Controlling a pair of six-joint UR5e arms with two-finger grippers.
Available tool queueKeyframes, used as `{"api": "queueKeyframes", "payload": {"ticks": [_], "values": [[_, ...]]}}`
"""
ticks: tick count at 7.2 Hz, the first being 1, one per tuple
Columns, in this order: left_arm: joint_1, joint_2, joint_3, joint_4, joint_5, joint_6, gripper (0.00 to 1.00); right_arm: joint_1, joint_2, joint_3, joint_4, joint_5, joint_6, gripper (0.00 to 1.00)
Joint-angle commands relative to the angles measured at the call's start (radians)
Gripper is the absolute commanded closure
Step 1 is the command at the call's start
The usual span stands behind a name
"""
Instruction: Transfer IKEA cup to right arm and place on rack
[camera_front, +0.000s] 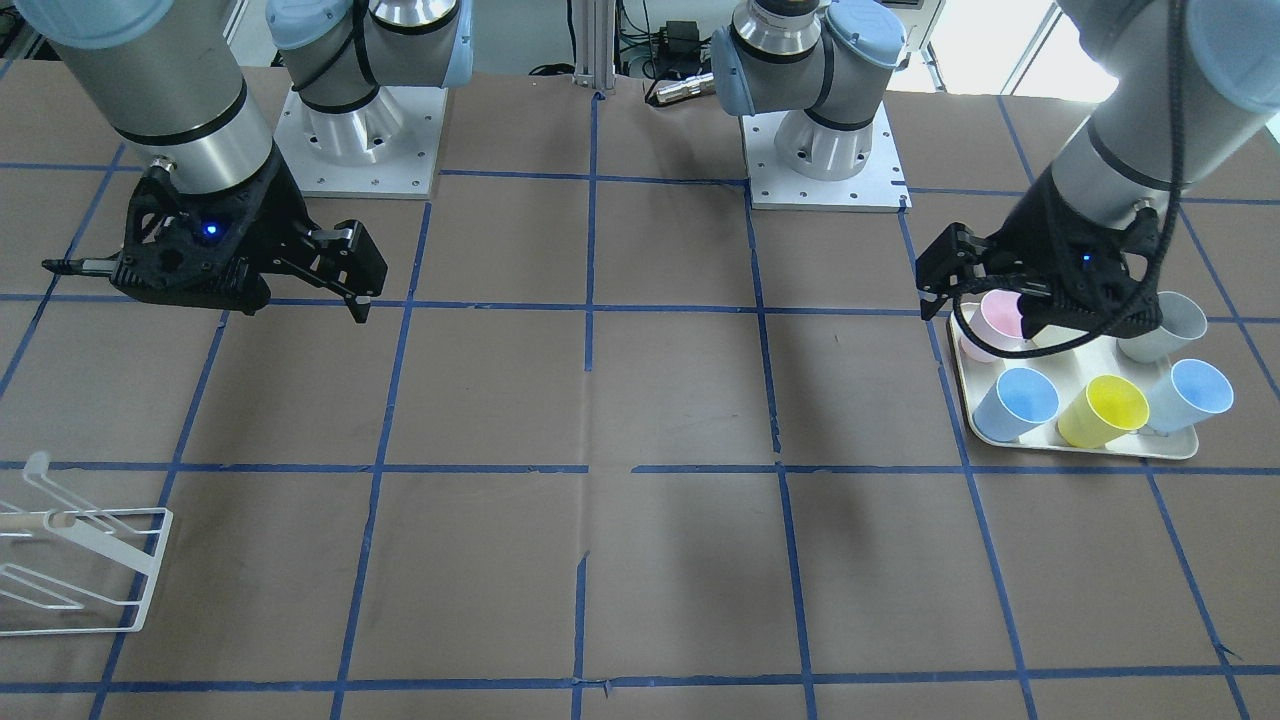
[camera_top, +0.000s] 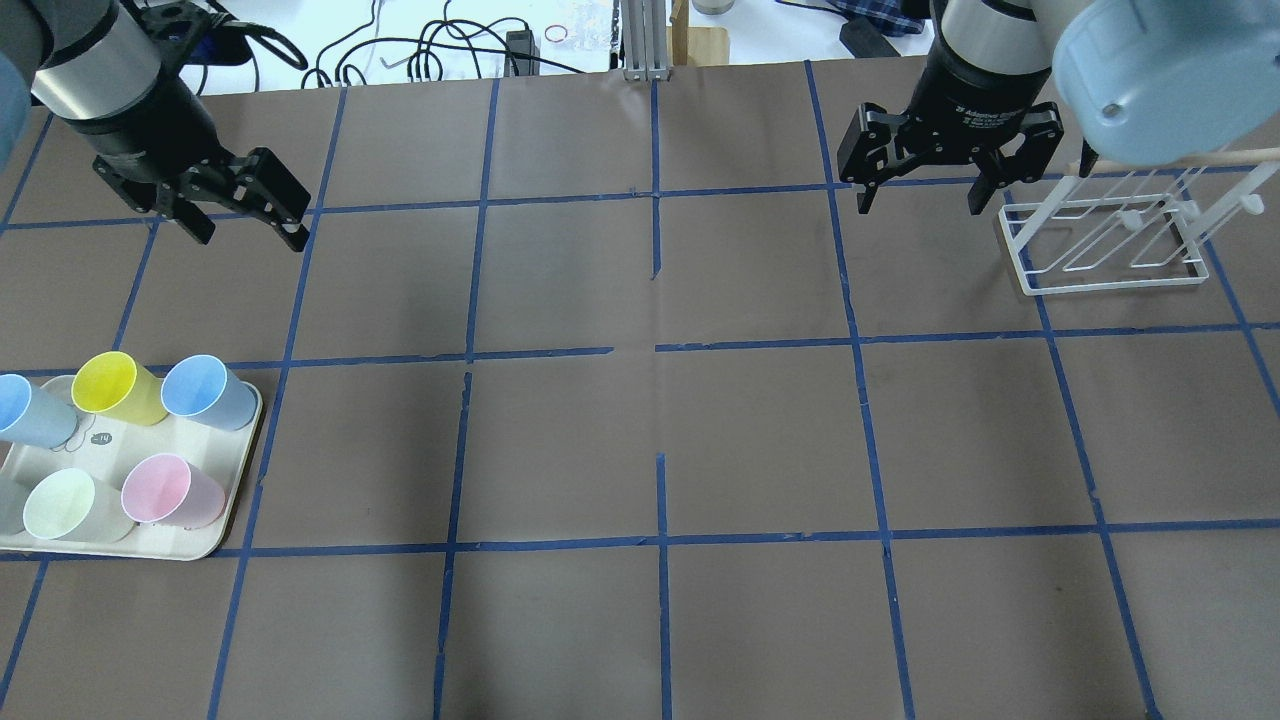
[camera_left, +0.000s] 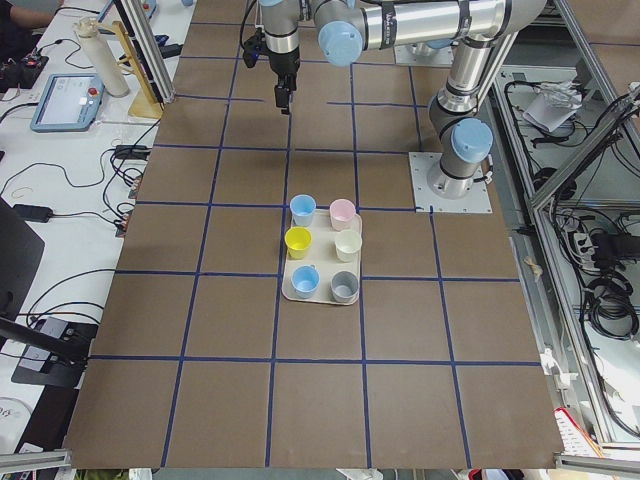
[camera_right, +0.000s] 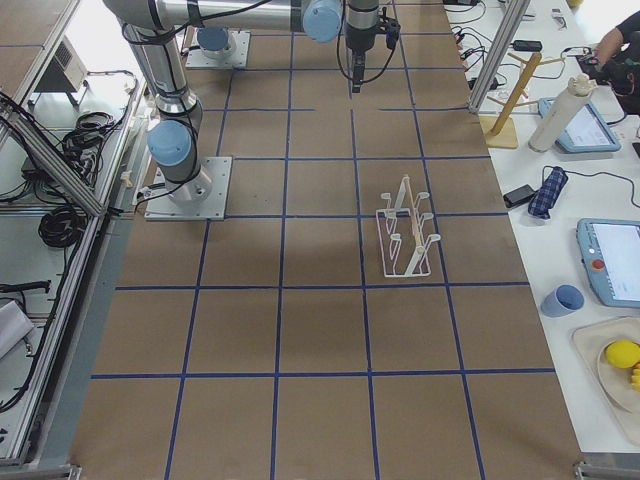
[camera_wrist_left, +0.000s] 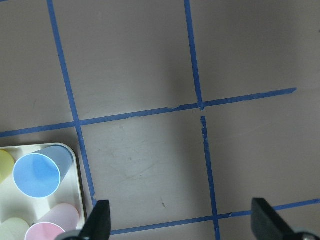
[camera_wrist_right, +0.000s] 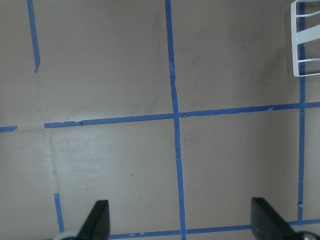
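Two black two-finger hands, both empty, fingers spread apart.
Pale blue tapered plastic cup stood on cream rectangular tray near left hand; white wire rack stood well away from right hand.

Matt plastic IKEA cup; white wire rack; matt brown paper table.
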Motion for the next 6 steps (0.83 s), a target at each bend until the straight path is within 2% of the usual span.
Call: {"api": "queueKeyframes", "payload": {"ticks": [1, 2, 4, 5, 6], "values": [[0.148, -0.037, -0.012, 0.006, -0.043, 0.230, 0.00, 0.000, 0.001, 0.000, 0.000, 0.002, 0.000, 0.00], [0.187, -0.079, -0.015, 0.036, -0.040, 0.383, 0.00, 0.000, 0.000, 0.002, 0.000, 0.002, 0.000, 0.00], [0.316, -0.175, -0.018, 0.119, -0.030, 0.529, 0.00, 0.000, 0.000, 0.002, 0.002, 0.000, 0.000, 0.00], [0.340, -0.221, -0.023, 0.215, 0.014, 0.662, 0.00, 0.000, 0.001, 0.005, 0.002, -0.001, 0.000, 0.00], [0.345, -0.248, -0.049, 0.254, 0.025, 0.715, 0.00, 0.000, 0.000, 0.006, 0.002, 0.000, 0.000, 0.00]]}}
